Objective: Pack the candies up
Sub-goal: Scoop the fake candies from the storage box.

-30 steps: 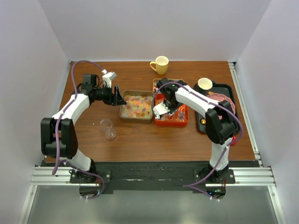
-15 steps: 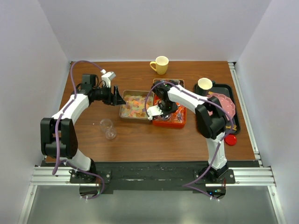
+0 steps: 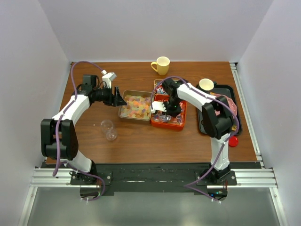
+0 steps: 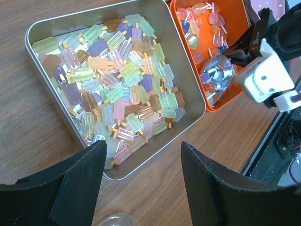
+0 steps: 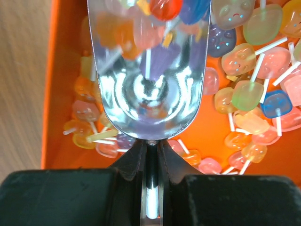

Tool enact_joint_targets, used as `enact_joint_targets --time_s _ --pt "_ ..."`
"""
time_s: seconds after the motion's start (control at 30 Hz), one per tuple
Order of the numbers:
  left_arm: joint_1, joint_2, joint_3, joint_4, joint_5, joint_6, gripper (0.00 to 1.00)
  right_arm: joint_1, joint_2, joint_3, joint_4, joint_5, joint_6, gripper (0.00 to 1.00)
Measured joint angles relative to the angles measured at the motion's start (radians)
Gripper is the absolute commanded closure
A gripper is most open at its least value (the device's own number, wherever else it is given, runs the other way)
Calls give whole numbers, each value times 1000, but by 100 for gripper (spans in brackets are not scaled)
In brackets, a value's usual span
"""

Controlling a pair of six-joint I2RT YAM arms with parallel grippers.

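Note:
Pastel popsicle-shaped candies fill a silver tin. Small lollipop candies lie in an orange tray beside it. My right gripper is shut on the handle of a metal scoop, which sits low in the orange tray with a few candies at its front end. In the top view the right gripper is over the tray's middle. My left gripper is open and empty, just left of the tin; it also shows in the top view.
A clear jar lies on the table in front of the left gripper. A yellow mug stands at the back. A black tray on the right holds a white cup and a pink plate. A red lid lies near it.
My right gripper swung the scoop to the orange tray's left edge, then back over the tray. The orange tray and the tin slid slightly left. The left arm has not moved.

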Motion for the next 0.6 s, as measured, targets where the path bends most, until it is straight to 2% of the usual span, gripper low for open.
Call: enact_joint_targets --time_s 0.33,0.6 --pt "2 8 59 -35 8 21 31 -60 -91 -91 58 -156 55 100" --pt "16 12 108 -64 31 51 31 -84 -152 -182 129 -201 83 100"
